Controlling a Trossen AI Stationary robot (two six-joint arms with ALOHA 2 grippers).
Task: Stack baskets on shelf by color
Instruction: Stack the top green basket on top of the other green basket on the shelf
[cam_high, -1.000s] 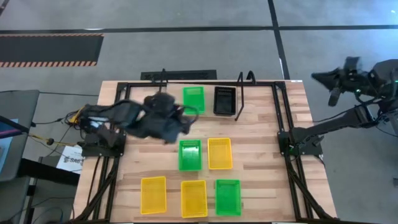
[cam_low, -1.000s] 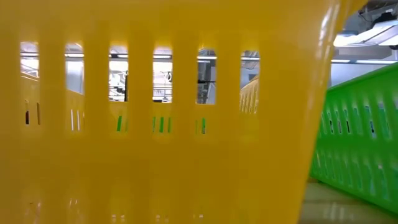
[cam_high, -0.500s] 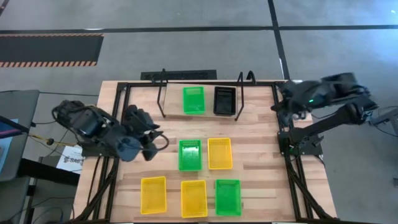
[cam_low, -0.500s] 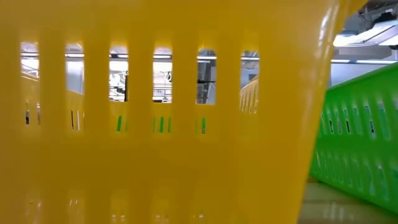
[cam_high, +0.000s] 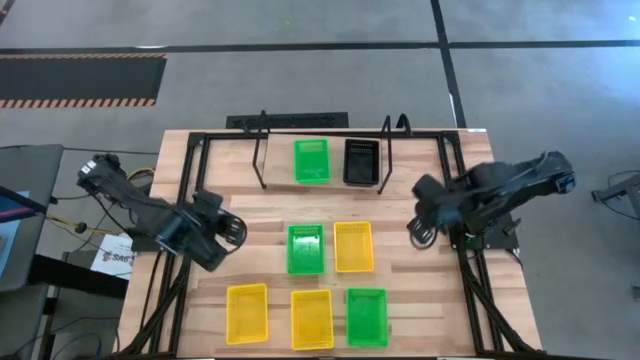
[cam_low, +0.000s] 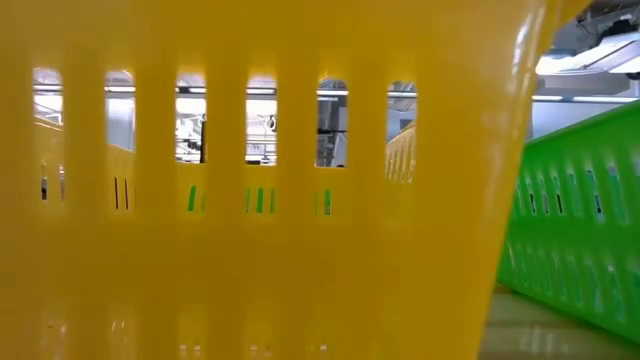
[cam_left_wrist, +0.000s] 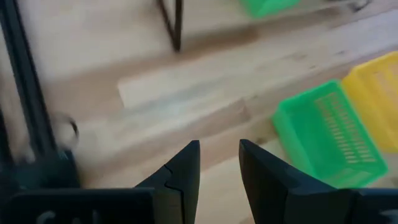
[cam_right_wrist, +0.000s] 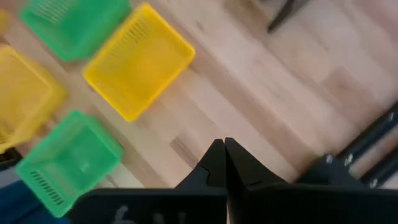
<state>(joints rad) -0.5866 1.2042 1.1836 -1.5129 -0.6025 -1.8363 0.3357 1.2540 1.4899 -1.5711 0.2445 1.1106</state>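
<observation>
Lab/workshop: hazard-striped floor tape, framed wooden table, concrete floor.

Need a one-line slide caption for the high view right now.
Green basket and black basket on shelf; five more on table.

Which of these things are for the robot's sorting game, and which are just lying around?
For the job:
- yellow plastic baskets, like this one
- green plastic baskets
- black plastic basket
- low black metal shelf

Just lying about:
- white paper sheet beside the wooden table
- cables
</observation>
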